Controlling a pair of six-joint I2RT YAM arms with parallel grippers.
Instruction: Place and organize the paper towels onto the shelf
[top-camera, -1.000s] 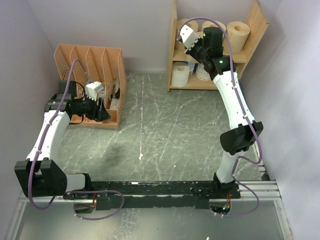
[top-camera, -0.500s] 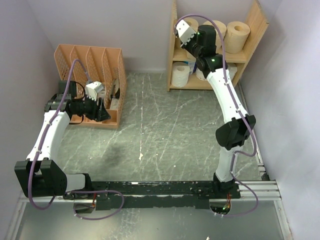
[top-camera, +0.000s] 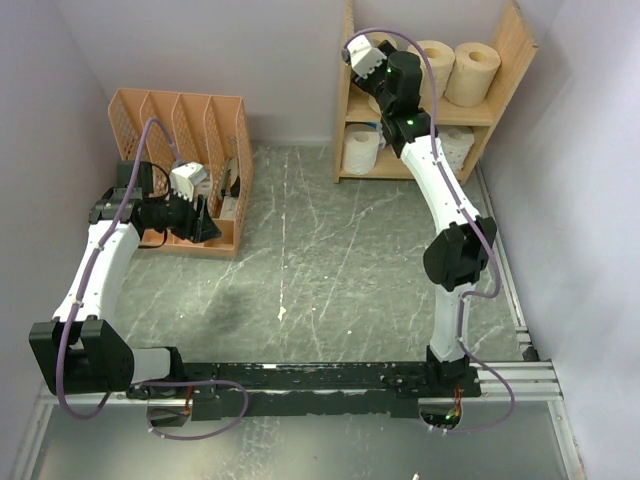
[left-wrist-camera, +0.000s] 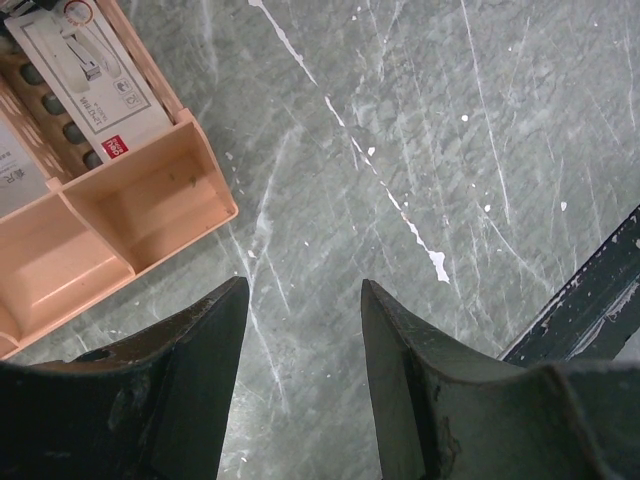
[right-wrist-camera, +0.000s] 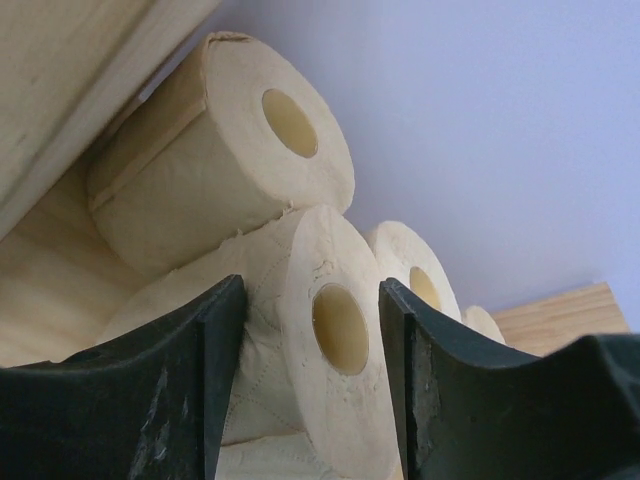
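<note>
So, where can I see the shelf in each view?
Top external: the shelf stands in the upper right corner.
Left wrist: not in it.
Right wrist: its wood panel fills the upper left.
Shared landmark: the tan rolls standing on it.

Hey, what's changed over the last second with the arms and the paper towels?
The right hand moved farther out and left, deeper into the top tier of the shelf, and opened; its fingers now flank a tan roll standing there. The left hand, open beside the orange organizer, stayed still, as did the other rolls.
</note>
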